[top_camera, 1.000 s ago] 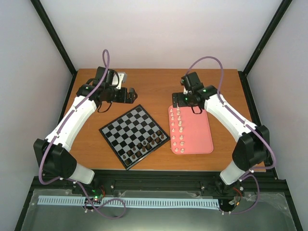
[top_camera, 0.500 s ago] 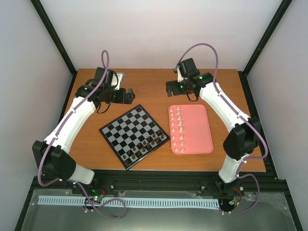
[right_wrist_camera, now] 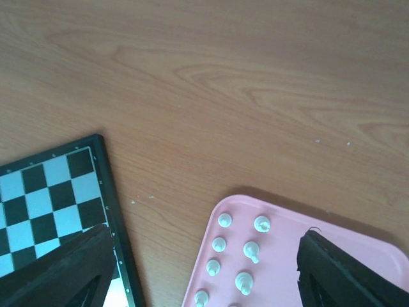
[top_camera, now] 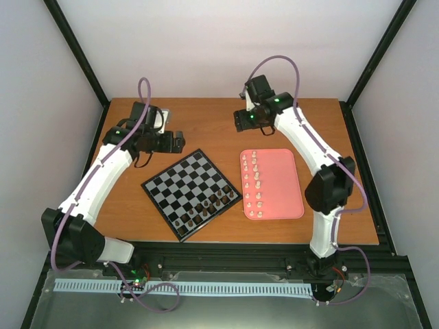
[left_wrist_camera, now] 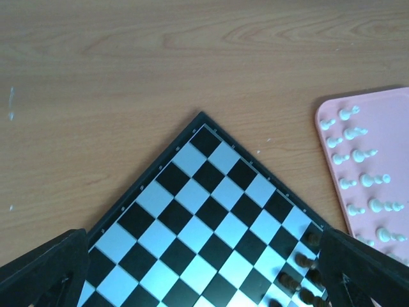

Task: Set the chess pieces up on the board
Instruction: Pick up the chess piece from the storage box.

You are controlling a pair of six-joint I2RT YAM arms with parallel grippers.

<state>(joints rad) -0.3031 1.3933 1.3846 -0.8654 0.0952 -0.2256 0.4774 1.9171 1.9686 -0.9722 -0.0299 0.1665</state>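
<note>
The board (top_camera: 195, 192) lies turned like a diamond at table centre, with dark brown pieces on its near right rows; it also shows in the left wrist view (left_wrist_camera: 211, 211) and at the left of the right wrist view (right_wrist_camera: 51, 198). The cream-white chess pieces (top_camera: 254, 184) stand in two columns on the left side of a pink tray (top_camera: 281, 185); they also show in both wrist views (right_wrist_camera: 246, 249) (left_wrist_camera: 361, 157). My left gripper (top_camera: 180, 142) hovers open and empty over the board's far left corner. My right gripper (top_camera: 240, 122) is open and empty, above the table beyond the tray's far left corner.
A small white and grey part sits on the wrist of my left arm. Black frame posts and grey walls enclose the table.
My right gripper has lifted off the tray's far left corner and moved back and left over the bare table. My left arm has drawn slightly left.
</note>
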